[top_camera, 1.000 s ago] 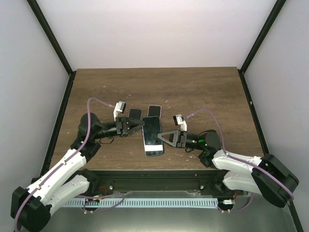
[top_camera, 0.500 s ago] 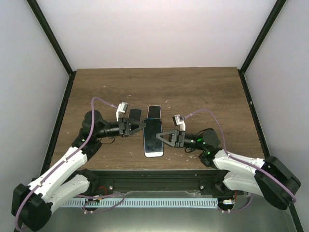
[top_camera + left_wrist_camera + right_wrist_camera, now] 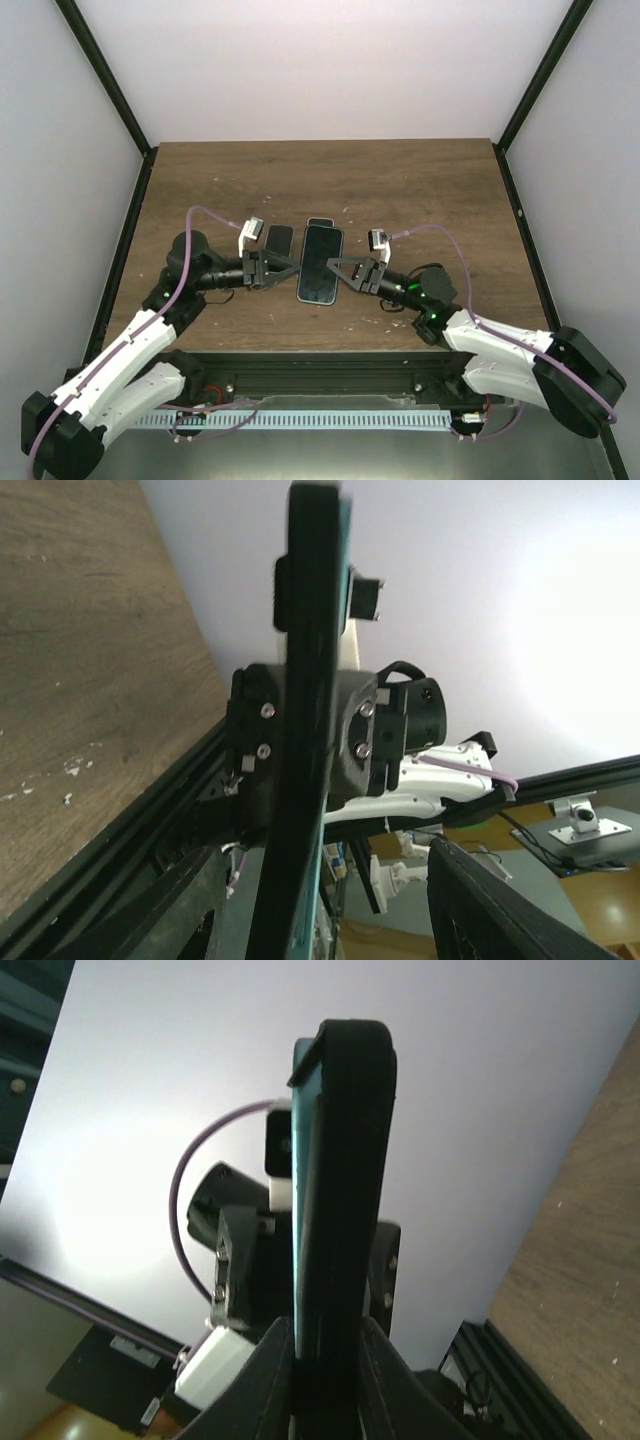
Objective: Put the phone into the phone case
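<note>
The phone (image 3: 320, 262), dark screen up, hangs above the table's middle between both arms. My right gripper (image 3: 338, 271) is shut on its right edge. In the right wrist view the phone (image 3: 340, 1180) stands edge-on as a thick black band with a thin teal strip, which looks like the phone case around it, and the right gripper (image 3: 328, 1380) pinches its lower end. My left gripper (image 3: 283, 269) is at its left edge, open. In the left wrist view the phone's edge (image 3: 300, 730) runs between the spread fingers (image 3: 500, 900) of the left gripper (image 3: 300, 905).
A small black slab (image 3: 279, 238) lies on the wooden table (image 3: 430, 190) just behind the left gripper. Another dark slab (image 3: 320, 221) peeks out behind the held phone. Black frame posts (image 3: 110, 100) stand at the table's sides.
The phone has moved away from the arm bases, carried by the right gripper. The left gripper closed briefly and has opened again beside the phone's left edge.
</note>
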You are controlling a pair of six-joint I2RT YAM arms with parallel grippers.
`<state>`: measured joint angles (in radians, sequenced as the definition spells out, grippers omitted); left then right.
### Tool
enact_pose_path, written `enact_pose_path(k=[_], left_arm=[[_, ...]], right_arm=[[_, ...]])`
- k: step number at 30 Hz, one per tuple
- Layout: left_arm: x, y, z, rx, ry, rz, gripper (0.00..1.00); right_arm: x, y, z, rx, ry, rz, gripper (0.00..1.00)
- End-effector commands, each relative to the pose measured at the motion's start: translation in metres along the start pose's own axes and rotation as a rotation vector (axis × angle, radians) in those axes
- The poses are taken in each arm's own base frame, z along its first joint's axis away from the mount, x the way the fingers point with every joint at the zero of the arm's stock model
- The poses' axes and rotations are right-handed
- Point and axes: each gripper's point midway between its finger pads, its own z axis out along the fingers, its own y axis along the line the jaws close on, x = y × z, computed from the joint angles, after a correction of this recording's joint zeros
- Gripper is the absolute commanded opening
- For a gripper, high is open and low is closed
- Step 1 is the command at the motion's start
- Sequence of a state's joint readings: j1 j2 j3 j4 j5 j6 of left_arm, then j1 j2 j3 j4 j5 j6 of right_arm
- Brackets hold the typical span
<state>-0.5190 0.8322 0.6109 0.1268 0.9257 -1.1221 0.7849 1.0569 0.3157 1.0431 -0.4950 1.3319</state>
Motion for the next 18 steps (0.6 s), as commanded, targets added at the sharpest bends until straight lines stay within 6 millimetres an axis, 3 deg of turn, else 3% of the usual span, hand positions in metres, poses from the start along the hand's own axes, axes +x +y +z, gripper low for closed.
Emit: enact_pose_path(k=[1, 10, 15, 18], left_arm=[[0.013, 0.01, -0.002, -0.001, 0.031, -0.025, 0.57], [0.021, 0.014, 0.0, 0.019, 0.086, -0.027, 0.47], [0.022, 0.016, 0.001, 0.011, 0.091, -0.019, 0.16], [0.021, 0.022, 0.002, -0.02, 0.092, -0.021, 0.05]], right_arm=[[-0.036, 0.047, 0.006, -0.115, -0.148, -0.099, 0.1], [-0.042, 0.04, 0.015, -0.093, -0.158, -0.112, 0.1], [-0.04, 0.032, 0.018, -0.078, -0.148, -0.1, 0.1], [-0.038, 0.027, 0.017, -0.066, -0.142, -0.091, 0.1]])
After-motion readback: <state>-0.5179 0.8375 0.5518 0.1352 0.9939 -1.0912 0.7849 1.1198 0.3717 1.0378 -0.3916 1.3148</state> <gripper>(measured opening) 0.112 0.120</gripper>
